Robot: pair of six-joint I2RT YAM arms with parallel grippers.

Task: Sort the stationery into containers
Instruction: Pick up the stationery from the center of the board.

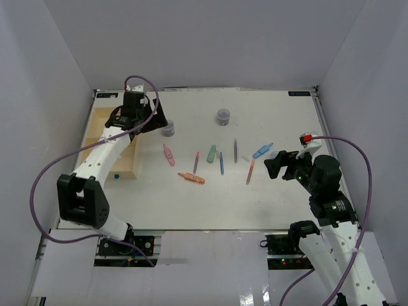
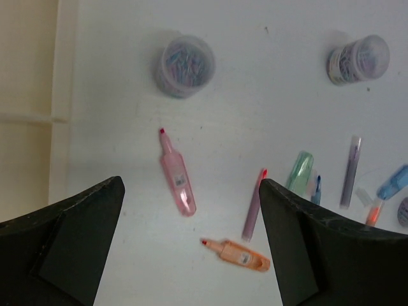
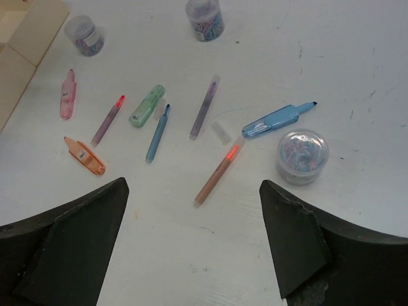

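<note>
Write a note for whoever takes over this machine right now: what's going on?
Left gripper: open, empty, over the table beside the tray.
Right gripper: open, empty, over the right side of the pens.
Things: eight pens lie loose mid-table. Three pots stand on the table, two at the back and one by the blue marker.
Done: nothing seen in the tray, though the left arm hides part of it.
Left: move every pen and pot into the tray's compartments.
</note>
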